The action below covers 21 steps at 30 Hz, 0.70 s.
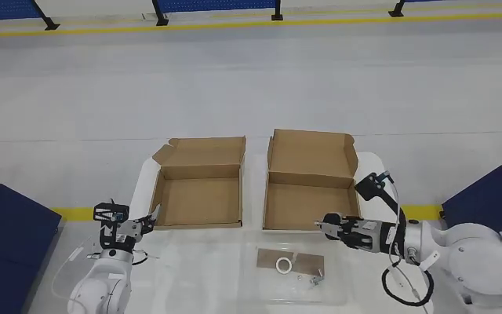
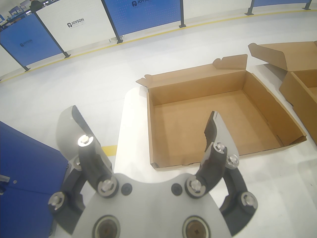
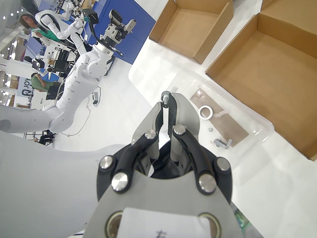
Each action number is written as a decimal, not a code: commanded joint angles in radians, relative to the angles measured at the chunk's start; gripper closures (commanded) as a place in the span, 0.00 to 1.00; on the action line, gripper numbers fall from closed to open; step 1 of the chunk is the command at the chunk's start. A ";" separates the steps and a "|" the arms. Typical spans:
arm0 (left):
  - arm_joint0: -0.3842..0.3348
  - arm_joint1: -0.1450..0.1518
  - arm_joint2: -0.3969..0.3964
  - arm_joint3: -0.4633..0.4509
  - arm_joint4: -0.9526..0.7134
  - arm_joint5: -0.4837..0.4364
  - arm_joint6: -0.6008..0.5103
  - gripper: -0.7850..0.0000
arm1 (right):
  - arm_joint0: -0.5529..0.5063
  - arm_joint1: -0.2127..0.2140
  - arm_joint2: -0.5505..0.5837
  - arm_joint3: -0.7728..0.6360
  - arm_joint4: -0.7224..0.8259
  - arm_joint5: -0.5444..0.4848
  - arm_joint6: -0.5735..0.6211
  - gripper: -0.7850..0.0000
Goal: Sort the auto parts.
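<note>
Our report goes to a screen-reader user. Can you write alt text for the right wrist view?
The right gripper, jaws shut on a small silver metal part, hangs by a clear plastic tray holding a white ring and a silver metal bracket. Beyond sit two open, empty brown cardboard boxes.

Bolt (image 3: 165,98) aloft; ring (image 3: 205,112), bracket (image 3: 223,143) in tray (image 3: 261,131)

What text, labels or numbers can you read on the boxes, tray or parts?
Left box, right box: no print.
Clear tray, ring: none.
Metal part in the right gripper: too small to tell.
</note>
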 commanded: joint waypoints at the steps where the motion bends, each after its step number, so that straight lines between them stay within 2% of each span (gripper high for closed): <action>1: 0.000 0.000 0.000 0.000 0.000 0.000 0.000 0.00 | 0.000 0.001 -0.002 0.005 -0.041 0.013 -0.005 1.00; 4: 0.000 0.000 0.000 0.000 0.000 0.000 0.000 0.00 | 0.029 0.006 -0.035 0.020 -0.151 0.069 0.032 1.00; 7: 0.000 0.000 0.000 0.000 0.000 0.000 0.000 0.00 | 0.106 0.009 -0.103 0.062 -0.223 0.103 0.072 1.00; 14: 0.000 0.000 0.000 0.000 0.000 0.000 0.000 0.00 | 0.357 -0.003 -0.353 0.215 -0.396 0.146 0.165 1.00; 18: 0.000 0.000 0.000 0.000 0.000 0.000 0.000 0.00 | 0.497 -0.029 -0.498 0.326 -0.405 0.168 0.176 1.00; 21: 0.000 0.000 0.000 0.000 0.000 0.000 0.000 0.00 | 0.507 -0.031 -0.508 0.335 -0.405 0.168 0.174 1.00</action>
